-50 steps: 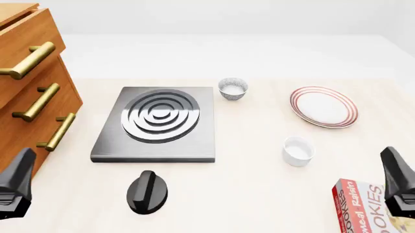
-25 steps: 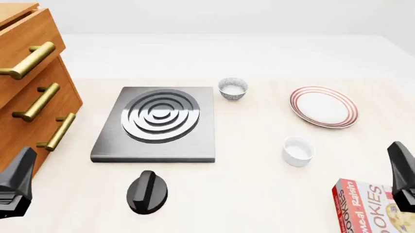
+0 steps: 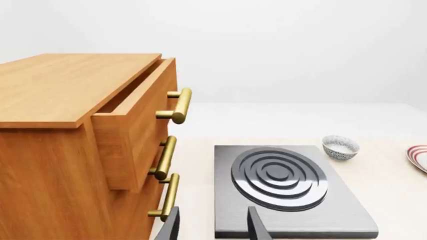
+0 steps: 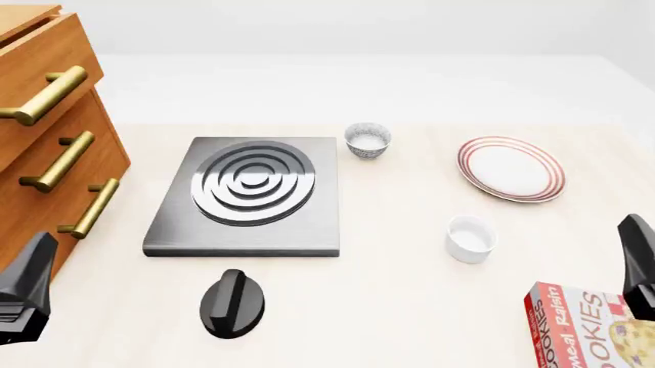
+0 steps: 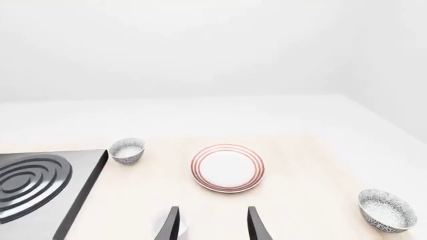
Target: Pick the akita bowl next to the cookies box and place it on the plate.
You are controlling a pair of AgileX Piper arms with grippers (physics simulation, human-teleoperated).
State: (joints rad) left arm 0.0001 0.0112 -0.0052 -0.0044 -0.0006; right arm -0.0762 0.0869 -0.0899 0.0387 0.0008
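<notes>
My left fingers [image 3: 212, 227]: spread apart, holding nothing, low over the tabletop [image 4: 409, 307].
My right fingers [image 5: 212, 225]: spread apart too, gripping nothing.
Bowl [image 5: 387, 210]: off to the outer side of my right fingers, standing upright on the tabletop, untouched; out of the front view.
Box [image 4: 584, 326]: red, lying flat right beside my right arm.
Plate [image 5: 227, 168]: straight ahead of my right fingers, bare, well apart from the bowl.
Second bowl [image 4: 367, 140]: farther ahead, just off the hob's far corner.
Cup [image 4: 471, 238]: white, just ahead of my right fingers, nearer than the plate.
Hob [image 3: 283, 187]: dead ahead of my left fingers.
Drawers [image 3: 80, 145]: beside my left fingers, top one pulled partway out.
</notes>
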